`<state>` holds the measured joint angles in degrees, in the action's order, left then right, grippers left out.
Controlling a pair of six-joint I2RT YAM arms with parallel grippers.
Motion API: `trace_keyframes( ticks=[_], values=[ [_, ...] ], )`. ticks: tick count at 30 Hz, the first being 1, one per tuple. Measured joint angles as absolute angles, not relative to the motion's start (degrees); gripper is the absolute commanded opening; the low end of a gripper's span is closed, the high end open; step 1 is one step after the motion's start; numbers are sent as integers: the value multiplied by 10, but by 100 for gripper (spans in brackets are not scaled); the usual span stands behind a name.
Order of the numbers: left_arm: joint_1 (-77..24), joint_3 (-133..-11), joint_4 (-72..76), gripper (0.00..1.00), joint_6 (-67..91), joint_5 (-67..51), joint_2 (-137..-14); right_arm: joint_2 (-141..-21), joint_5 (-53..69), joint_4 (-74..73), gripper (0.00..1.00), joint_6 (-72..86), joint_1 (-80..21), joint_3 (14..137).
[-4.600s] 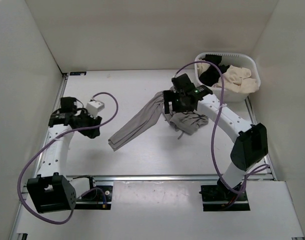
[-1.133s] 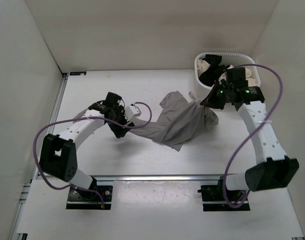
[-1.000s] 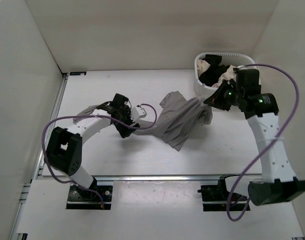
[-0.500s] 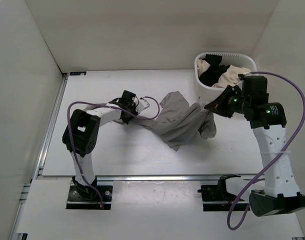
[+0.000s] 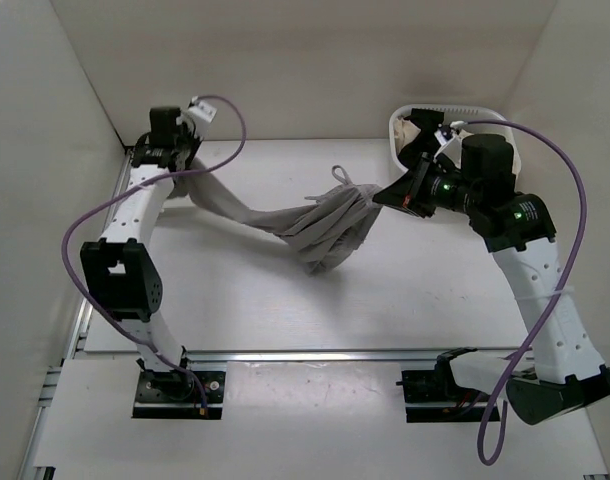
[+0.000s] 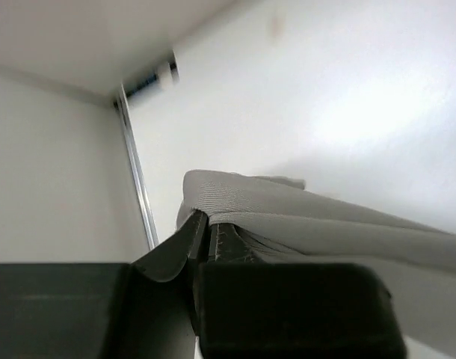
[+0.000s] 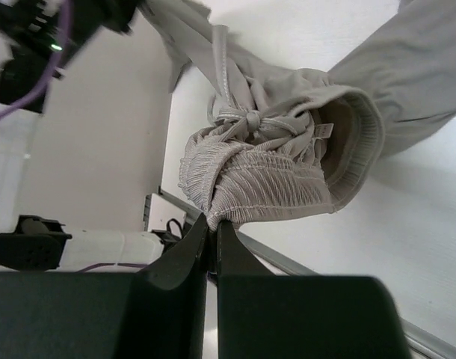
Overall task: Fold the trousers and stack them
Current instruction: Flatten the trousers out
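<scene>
Grey trousers [image 5: 305, 225], stretched as a sagging band across the far half of the table [image 5: 385, 300], from the far-left corner towards the right of centre; one end is lifted at each side, and the bunched middle hangs lowest, though whether it touches the tabletop cannot be told.

Left end: one narrow grey fold [image 6: 303, 217] is pinched by the left gripper [image 5: 177, 168], whose fingers [image 6: 185, 243] are pressed together on the cloth; the gripper is raised near the left wall.

Right end: the ribbed elastic waistband [image 7: 273, 187] is gathered into pleats and pinched at its edge by the right gripper [image 7: 211, 224]; the jaws are closed on the fabric with almost no gap; the tied drawstring bow [image 7: 247, 120] lies just beside the pleats, and the waist opening gapes to its right; in the overhead view this gripper [image 5: 380, 200] points leftward at the bundle.

Surroundings: a white basket [image 5: 465, 106] stands at the far-right corner, just behind the right arm, holding cream and black garments [image 5: 423, 150]; a purple cable [image 5: 105, 215] loops along each arm; white walls enclose the table on three sides.
</scene>
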<state>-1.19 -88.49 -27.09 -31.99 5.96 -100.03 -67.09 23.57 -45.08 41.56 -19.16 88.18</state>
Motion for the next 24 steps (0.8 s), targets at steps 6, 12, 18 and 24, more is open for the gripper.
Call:
trace_keyframes(
  ticks=[6,12,18,24],
  values=[
    [-114,-1182,-305,26,-312,50,-1157,-654,206,-464,0,410,-159,832],
    [-195,-1295,-395,78,-288,17,-1353,-636,117,-528,0,418,-77,807],
    [-211,-1042,-468,79,-265,-93,-1249,-631,61,-548,0,417,-56,838],
    [-269,-870,-435,88,-285,-151,-974,-648,53,-540,0,415,-56,853]
  ],
)
